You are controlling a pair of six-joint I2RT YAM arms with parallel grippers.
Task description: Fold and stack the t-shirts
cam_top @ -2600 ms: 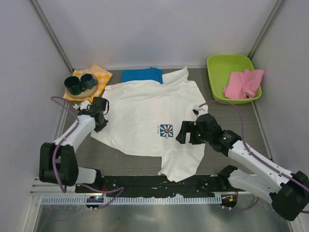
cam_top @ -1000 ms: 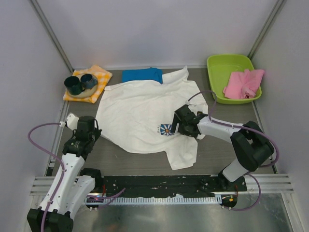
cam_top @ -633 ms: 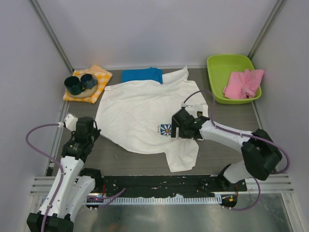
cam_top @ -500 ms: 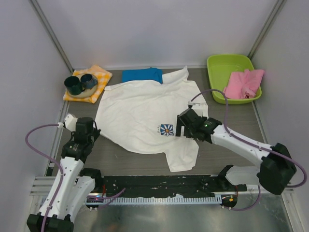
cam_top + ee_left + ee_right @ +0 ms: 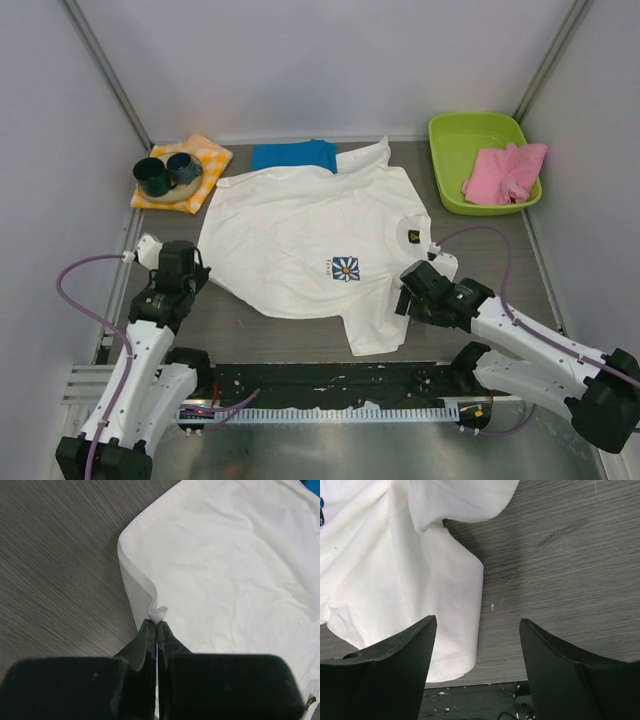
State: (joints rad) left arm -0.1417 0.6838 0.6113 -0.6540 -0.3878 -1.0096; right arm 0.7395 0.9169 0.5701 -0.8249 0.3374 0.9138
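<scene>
Two grippers are flanking the white t-shirt [image 5: 300, 230]: the left gripper [image 5: 156, 625] is pinching the edge at its tips for folding, the right gripper [image 5: 477, 622] hovering open, empty.

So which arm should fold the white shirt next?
Left. The left jaws pinch the edge of the white t-shirt; the right jaws are open over the table beside it, holding nothing.

The big t-shirt [image 5: 290, 225] spread mid-table is white, with a small blue daisy print [image 5: 345, 267] and a tiny dark neck label [image 5: 413, 236]. At the far edge lies a plain turquoise-blue tee [image 5: 293, 156]. Far left, a checked cloth [image 5: 208, 158] is orange and white under dark teal cups [image 5: 165, 173]. Far right, a lime-green bin [image 5: 445, 150] holds a pink cloth [image 5: 505, 170]. The table [image 5: 480, 250] is dark grey wood grain.
</scene>
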